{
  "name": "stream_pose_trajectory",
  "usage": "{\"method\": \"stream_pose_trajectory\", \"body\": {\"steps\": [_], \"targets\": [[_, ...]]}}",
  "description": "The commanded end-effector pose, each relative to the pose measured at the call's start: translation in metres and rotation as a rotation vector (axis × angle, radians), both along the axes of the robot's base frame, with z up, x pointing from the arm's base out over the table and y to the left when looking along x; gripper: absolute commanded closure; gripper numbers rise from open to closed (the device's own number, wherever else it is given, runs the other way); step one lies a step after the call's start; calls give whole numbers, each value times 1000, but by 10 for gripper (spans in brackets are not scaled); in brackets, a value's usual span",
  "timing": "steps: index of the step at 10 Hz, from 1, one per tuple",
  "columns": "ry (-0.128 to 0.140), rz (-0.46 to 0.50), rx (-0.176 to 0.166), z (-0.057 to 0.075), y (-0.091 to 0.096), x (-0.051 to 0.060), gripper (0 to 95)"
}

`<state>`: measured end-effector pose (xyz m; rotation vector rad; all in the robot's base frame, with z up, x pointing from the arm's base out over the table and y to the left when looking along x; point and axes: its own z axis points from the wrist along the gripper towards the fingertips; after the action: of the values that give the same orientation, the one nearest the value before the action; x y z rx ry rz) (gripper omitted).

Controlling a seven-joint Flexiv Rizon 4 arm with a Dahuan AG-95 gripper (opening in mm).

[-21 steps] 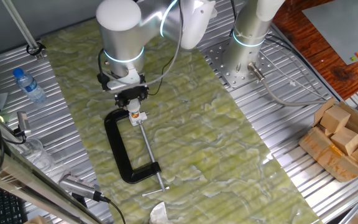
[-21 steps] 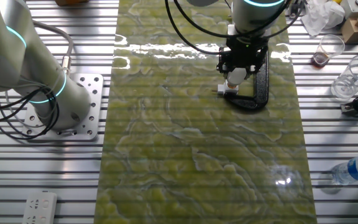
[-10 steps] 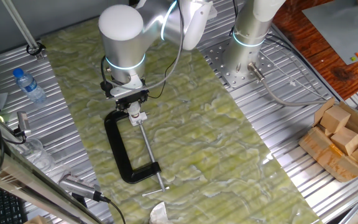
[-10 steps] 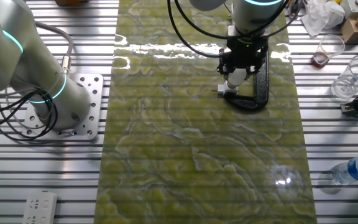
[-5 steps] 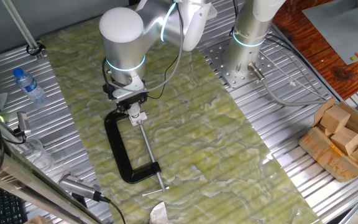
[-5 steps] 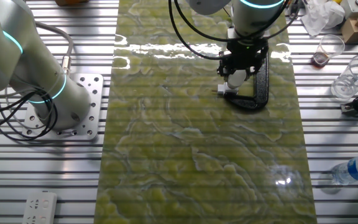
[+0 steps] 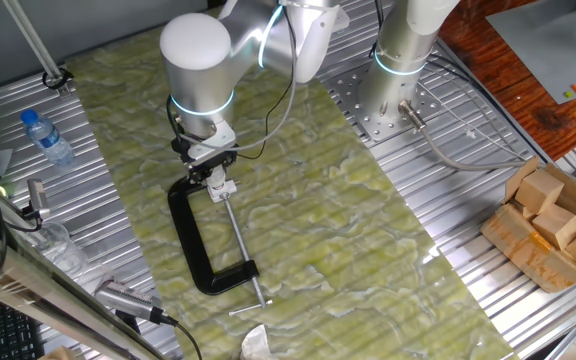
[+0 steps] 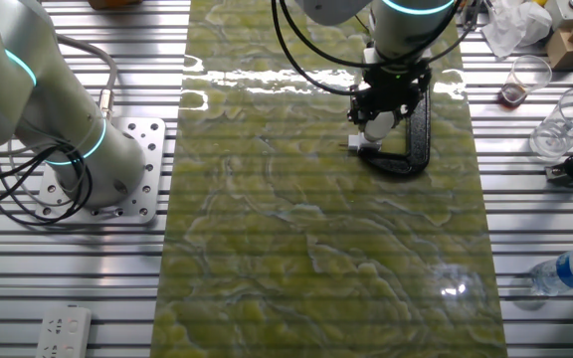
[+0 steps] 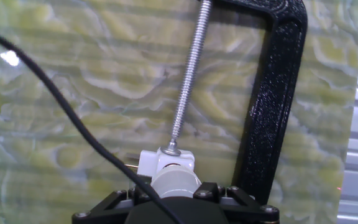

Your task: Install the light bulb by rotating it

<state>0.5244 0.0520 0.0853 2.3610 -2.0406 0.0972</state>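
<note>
The light bulb is small and white and stands in the white blocky socket. A black C-clamp lies flat on the green mat, and its screw presses the socket. My gripper points straight down over the bulb with its black fingers on either side, shut on it. In one fixed view the gripper covers most of the bulb above the socket and clamp. In the other fixed view the bulb shows under the gripper, above the socket.
A second arm's base stands on a metal plate beside the mat. A clear bottle with a blue cap stands at the left. Wooden blocks in a box sit at the right. A black cable hangs past the hand.
The hand has turned a little about its own axis while staying on the bulb. The clamp and socket have not moved.
</note>
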Motion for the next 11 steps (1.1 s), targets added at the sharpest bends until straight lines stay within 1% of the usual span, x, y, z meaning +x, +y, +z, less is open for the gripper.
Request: {"method": "stream_pose_trajectory", "body": {"steps": [1,8,10,11], "targets": [[1,18,0,0,0,-1,950],[3,29,1,-3,1,0,950],[5,37,-3,-2,2,1,950],[7,53,3,-2,2,2,950]]}}
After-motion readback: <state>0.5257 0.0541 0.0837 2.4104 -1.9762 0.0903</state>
